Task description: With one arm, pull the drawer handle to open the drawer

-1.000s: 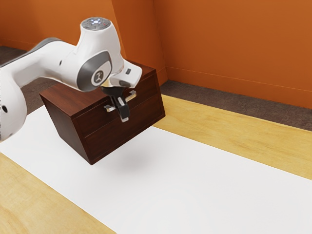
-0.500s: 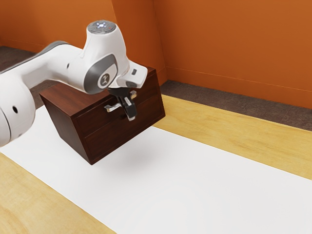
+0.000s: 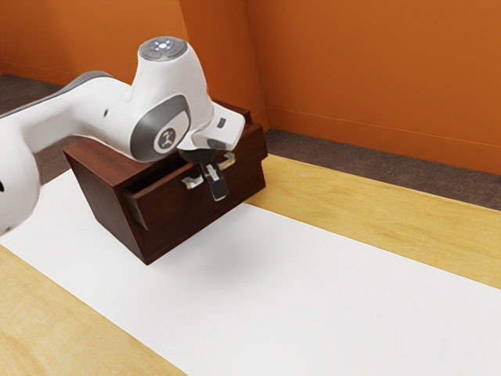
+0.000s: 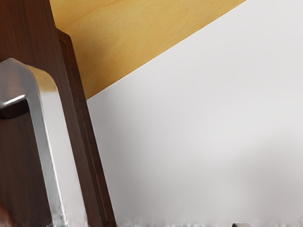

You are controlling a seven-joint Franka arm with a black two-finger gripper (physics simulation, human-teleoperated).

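Jaws: clamped on the drawer handle (image 3: 190, 183) near the middle of its bar, as seen in the exterior view; one black finger (image 3: 218, 186) is shown in front of the bar, pointing downward.
Drawer handle: a silver bar with bent ends, fixed to the front of the upper drawer (image 3: 164, 197); in the wrist view the bar (image 4: 45, 142) is seen just beside the hand, running along the dark wooden drawer front (image 4: 16, 179).
Upper drawer: partly pulled out; its front is set forward of the cabinet (image 3: 98, 157) face, and a dark gap is shown at its end toward the exterior view's left.
Lower panel (image 3: 196, 223): seated flush in the cabinet face, below the drawer.
Cabinet: dark brown wood, placed on the white sheet (image 3: 313, 298) near the corner of the orange wall (image 3: 376, 63).
Arm (image 3: 94, 117): white, brought in from the exterior view's left and bent over the cabinet top, with the wrist turned down toward the handle.
White sheet: laid diagonally across the tabletop (image 3: 376, 211); it is also shown under the hand in the wrist view (image 4: 199, 132).
Tabletop: pale wood, exposed on both sides of the sheet.
Floor (image 3: 391, 164): a dark strip between the tabletop and the wall.
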